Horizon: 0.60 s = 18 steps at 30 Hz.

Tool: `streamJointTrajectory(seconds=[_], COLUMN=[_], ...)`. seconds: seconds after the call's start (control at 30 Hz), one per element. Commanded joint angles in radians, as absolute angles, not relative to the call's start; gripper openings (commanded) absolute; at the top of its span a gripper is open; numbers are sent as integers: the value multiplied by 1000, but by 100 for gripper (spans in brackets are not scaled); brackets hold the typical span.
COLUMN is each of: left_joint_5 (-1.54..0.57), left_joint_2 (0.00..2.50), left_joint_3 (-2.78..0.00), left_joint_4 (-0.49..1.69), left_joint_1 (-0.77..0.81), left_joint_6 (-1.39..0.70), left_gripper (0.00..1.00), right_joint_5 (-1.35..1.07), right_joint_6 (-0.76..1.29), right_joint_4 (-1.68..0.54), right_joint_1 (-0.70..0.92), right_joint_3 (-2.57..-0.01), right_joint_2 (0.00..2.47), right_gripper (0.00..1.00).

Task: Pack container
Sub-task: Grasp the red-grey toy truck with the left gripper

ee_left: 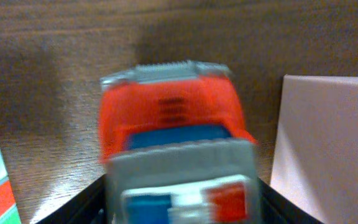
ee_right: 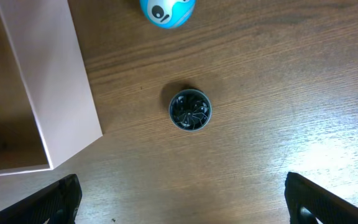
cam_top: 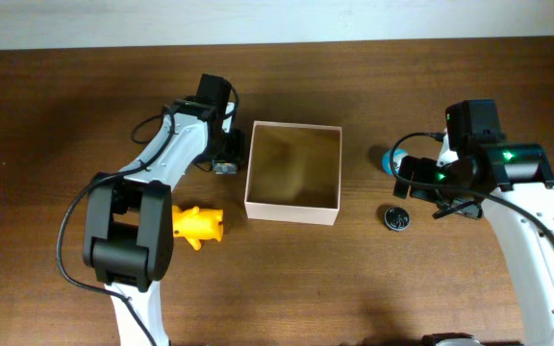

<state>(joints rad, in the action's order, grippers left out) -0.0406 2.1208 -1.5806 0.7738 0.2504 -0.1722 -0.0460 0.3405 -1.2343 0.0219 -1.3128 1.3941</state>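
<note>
The box is open on top, with a bare floor to go down to. The left gripper, closed on a truck, is just beside its left wall. A blue ball and a black cap lie right of the box. A yellow toy lies near its front left corner.

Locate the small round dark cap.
In the overhead view, the small round dark cap lies on the wooden table, on the right side, right of the white-walled cardboard container and just below the blue ball.
</note>
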Motion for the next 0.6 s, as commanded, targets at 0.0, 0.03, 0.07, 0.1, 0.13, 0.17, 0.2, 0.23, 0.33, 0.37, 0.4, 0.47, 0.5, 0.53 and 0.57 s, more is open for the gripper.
streamJointTrajectory(seconds=[0.0, 0.03, 0.07, 0.1, 0.13, 0.17, 0.2, 0.23, 0.33, 0.37, 0.4, 0.47, 0.5, 0.53, 0.57], left_joint_5=[-37, -37, -37, -37, -37, -37, -37, -36, -36, -36, -36, -36, -36, -37, -37], left_joint_2=[2126, 2126, 2126, 2125, 2125, 2124, 2124, 2124, 2123, 2122, 2120, 2116, 2113, 2108, 2101], left_joint_3=[-1603, -1605, -1610, -1618, -1631, -1648, -1671, -1695, -1789, -1822, -1857, -1930, -1965, -2004, -2035], left_joint_4=[774, 775, 780, 793, 811, 837, 867, 898, 1010, 1045, 1082, 1157, 1192, 1230, 1261], left_joint_1=[246, 246, 246, 246, 246, 246, 246, 246, 246, 246, 246, 247, 248, 252, 257], left_joint_6=[-171, -171, -171, -171, -171, -171, -171, -171, -171, -171, -171, -171, -171, -171, -172], left_gripper=[50, 47, 47, 47, 47, 47, 47, 47, 45, 44, 43, 42, 42, 41, 41], right_joint_5=[-45, -45, -45, -45, -45, -44, -44, -45, -44, -44, -38, -14, -6, -2, -3], right_joint_6=[349, 349, 349, 349, 349, 349, 348, 346, 346, 346, 346, 347, 347, 350, 350], right_joint_4=[-1242, -1243, -1244, -1246, -1250, -1250, -1251, -1254, -1269, -1272, -1272, -1272, -1272, -1272, -1272], right_joint_1=[12, 12, 12, 12, 12, 12, 12, 12, 12, 12, 12, 9, 3, -5, -17], right_joint_3=[-1325, -1325, -1325, -1325, -1325, -1325, -1325, -1325, -1325, -1325, -1325, -1327, -1328, -1328, -1328], right_joint_2=[1406, 1406, 1405, 1405, 1405, 1405, 1405, 1404, 1389, 1378, 1361, 1315, 1285, 1253, 1220], right_gripper=[99, 99, 99, 99, 99, 99, 99, 99, 100, 100, 99, 99, 99, 99, 100])
